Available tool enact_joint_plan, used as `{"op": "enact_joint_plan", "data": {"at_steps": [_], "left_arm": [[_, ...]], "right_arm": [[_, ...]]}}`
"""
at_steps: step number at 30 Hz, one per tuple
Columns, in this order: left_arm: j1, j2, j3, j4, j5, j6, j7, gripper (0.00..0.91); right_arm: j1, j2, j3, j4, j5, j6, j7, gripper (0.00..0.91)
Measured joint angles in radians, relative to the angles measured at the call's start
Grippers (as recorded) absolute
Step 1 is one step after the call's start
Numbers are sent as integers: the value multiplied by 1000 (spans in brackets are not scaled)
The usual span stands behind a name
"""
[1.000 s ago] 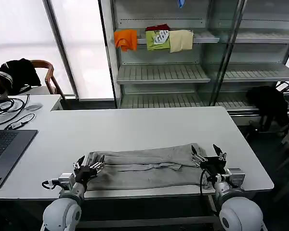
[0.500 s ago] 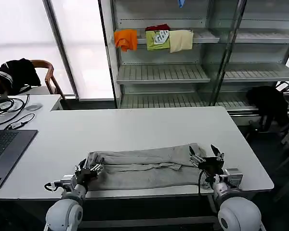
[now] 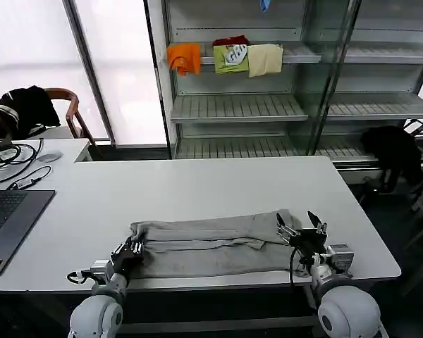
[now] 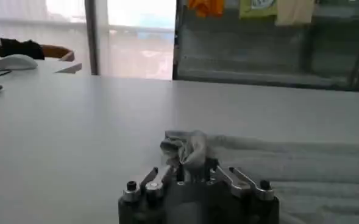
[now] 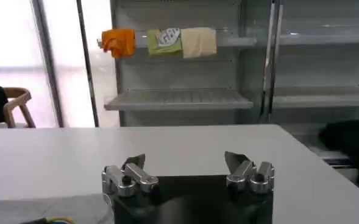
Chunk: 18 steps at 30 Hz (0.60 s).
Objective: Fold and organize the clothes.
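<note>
One grey T-shirt on my screen, soft wrinkled cotton, folded into long band along near edge of smooth white bench. My left end effector clamped on bunched fabric at shirt's left end; wrist view shows crumpled wad between fingers. My right end effector at shirt's right end, fingers spread wide, gripping nothing. Four folded garments on shelf behind: orange, red, green, cream.

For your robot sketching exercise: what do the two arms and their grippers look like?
Both arms have rounded light grey shells, silver wrist sections and thin black cables. The left gripper and right gripper are black, with silver knuckle links and dark pointed fingers.
</note>
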Motion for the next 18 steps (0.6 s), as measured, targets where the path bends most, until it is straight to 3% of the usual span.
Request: {"op": "enact_joint_plan", "data": {"at_steps": [11,18], "left_arm": [[6,7,-38,9,18,-53,32,10],[-1,78,-136,2,-1,-90,55,0]], "right_arm": [[2,-5,7,2,3,0,-5,907],[13,2,3,1,6,-3,-2,907]]}}
